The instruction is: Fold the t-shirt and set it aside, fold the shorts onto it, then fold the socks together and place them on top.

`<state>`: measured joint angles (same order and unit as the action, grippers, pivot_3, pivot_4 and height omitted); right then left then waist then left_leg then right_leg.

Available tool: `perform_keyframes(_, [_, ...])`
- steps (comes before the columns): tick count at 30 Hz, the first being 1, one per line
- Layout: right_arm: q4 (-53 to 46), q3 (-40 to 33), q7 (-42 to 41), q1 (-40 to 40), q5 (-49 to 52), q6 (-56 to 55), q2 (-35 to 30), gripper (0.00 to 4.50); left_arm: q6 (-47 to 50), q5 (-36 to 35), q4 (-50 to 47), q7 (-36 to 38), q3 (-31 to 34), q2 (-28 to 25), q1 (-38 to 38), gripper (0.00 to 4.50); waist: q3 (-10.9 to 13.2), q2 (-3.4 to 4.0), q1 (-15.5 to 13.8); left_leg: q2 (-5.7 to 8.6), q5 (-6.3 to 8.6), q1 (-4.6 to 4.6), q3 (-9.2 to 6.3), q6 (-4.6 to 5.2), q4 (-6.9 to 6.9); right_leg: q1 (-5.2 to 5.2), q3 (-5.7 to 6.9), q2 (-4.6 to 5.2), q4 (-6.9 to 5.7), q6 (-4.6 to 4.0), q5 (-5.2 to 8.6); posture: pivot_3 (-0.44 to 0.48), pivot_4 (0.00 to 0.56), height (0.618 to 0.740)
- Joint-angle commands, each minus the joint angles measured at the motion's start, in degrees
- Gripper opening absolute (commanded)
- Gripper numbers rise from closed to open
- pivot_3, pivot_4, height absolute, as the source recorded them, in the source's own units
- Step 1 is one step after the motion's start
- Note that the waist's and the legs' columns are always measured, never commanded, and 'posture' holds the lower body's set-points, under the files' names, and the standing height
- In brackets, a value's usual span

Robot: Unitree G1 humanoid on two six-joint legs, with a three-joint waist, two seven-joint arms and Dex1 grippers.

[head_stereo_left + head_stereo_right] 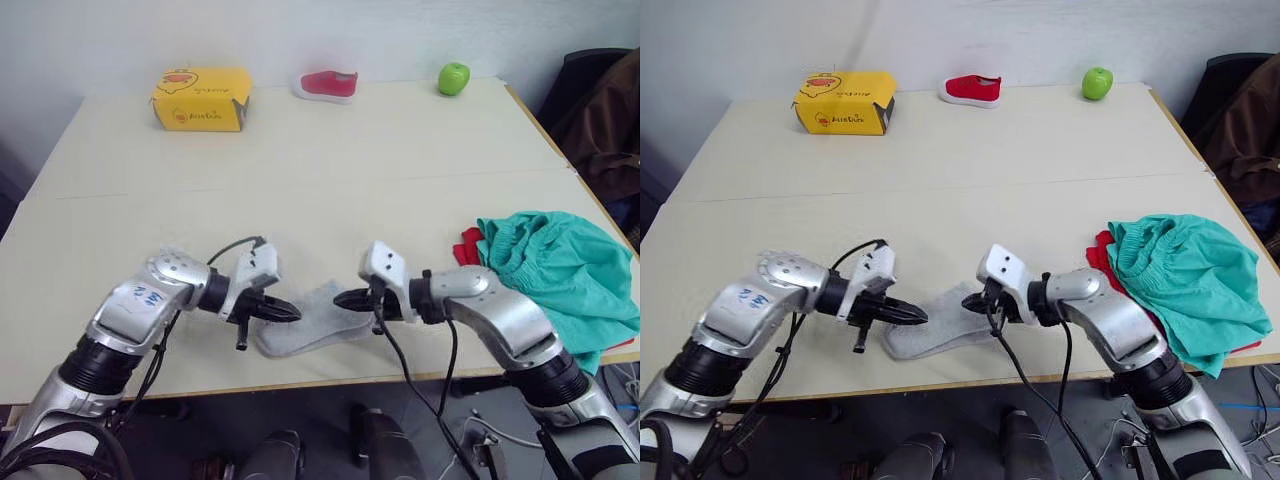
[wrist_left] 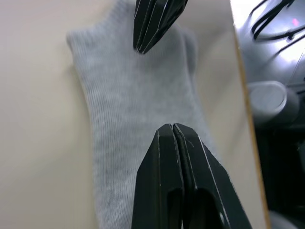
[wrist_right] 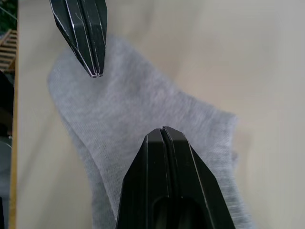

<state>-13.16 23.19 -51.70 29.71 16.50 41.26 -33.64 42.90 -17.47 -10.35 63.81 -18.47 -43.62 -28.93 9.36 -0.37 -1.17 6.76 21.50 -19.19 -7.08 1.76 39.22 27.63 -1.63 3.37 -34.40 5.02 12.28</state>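
The light grey socks (image 1: 310,325) lie flat near the table's front edge, seemingly one on the other. My left gripper (image 1: 297,314) is shut and empty, its tip just over the socks' left end. My right gripper (image 1: 338,298) is also shut and empty and points at it from the right, over the socks' far end. In the left wrist view my shut left gripper (image 2: 172,128) hovers over the knit socks (image 2: 138,105); the right wrist view shows the right gripper (image 3: 163,129) the same way. The teal shorts (image 1: 560,270) lie crumpled at the right edge on the red t-shirt (image 1: 467,245), which is mostly hidden.
A yellow box (image 1: 200,98), a small red-and-white shoe (image 1: 327,85) and a green apple (image 1: 453,78) stand along the far edge of the table (image 1: 330,180). Dark cloth (image 1: 605,110) hangs beyond the table's right side.
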Motion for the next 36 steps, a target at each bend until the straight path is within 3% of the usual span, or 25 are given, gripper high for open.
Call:
perform_keyframes(1, [1.63, 2.58, -1.10, -1.79, -5.24, -5.23, -2.93, 0.00, -4.78, 4.48, 0.38, 0.01, -1.84, -2.88, 2.61, 0.01, 0.00, 0.00, -0.06, 0.00, 0.00, -0.02, 0.00, 0.00, 0.00, 0.03, 0.00, 0.00, 0.00, 0.00, 0.00, 0.000, 0.150, 0.740])
perform_keyframes(7, [1.66, 1.24, -2.34, -6.13, -7.17, -9.08, -6.37, 0.00, -4.31, 0.76, -2.47, 0.55, 5.54, -8.35, 9.03, 0.01, -0.54, -0.05, -0.05, -0.05, 0.01, 0.19, 0.00, -0.02, -0.08, -0.15, -0.01, -0.04, 0.08, -0.02, 0.01, 0.000, 0.150, 0.740])
perform_keyframes(16, [-0.09, -0.05, -1.92, -8.07, -6.71, -9.30, -4.32, 0.00, 12.41, -16.28, -13.84, -2.84, 26.06, -8.94, 22.06, 0.01, -0.69, -0.15, -0.18, -0.10, 0.07, 0.24, -0.01, 0.02, -0.07, -0.22, -0.03, -0.07, 0.12, -0.03, 0.02, 0.000, 0.150, 0.740])
perform_keyframes(21, [0.46, 0.26, -2.07, -8.17, -7.10, -9.66, -3.63, 0.00, 23.01, -23.99, -14.46, -10.71, 35.79, -2.74, 28.50, 1.21, -0.69, -0.14, -0.15, -0.21, 0.12, 0.26, 0.01, -0.05, -0.09, -0.22, -0.03, -0.18, 0.23, -0.06, 0.04, 0.000, 0.150, 0.740])
perform_keyframes(28, [0.85, 0.31, -2.58, -7.87, -7.16, -9.67, -3.05, 0.00, 36.63, -30.10, -9.79, -22.30, 42.57, 8.40, 28.05, 3.37, -0.72, -0.18, -0.20, -0.30, 0.23, 0.71, 0.02, -0.11, -0.12, -0.64, -0.03, -0.28, 0.40, -0.11, 0.06, 0.000, 0.150, 0.740])
perform_keyframes(31, [0.99, 0.16, -2.91, -7.59, -7.14, -9.58, -2.98, 0.00, 38.78, -30.69, -8.51, -25.35, 40.69, 12.18, 26.66, 3.37, -0.74, -0.18, -0.34, -0.58, 0.50, 1.24, 0.01, -0.14, -0.12, -1.27, -0.02, -0.59, 0.56, -0.19, 0.11, 0.000, 0.150, 0.740])
perform_keyframes(36, [0.86, -0.30, -3.10, -7.25, -6.81, -8.76, -2.75, 0.00, 42.15, -30.15, -4.95, -30.24, 37.95, 18.02, 22.14, 3.37, -0.99, 0.13, -0.53, -0.58, 0.52, 1.26, 0.03, -0.15, -0.11, -1.26, -0.05, -0.60, 0.56, -0.20, 0.11, 0.000, 0.150, 0.740])
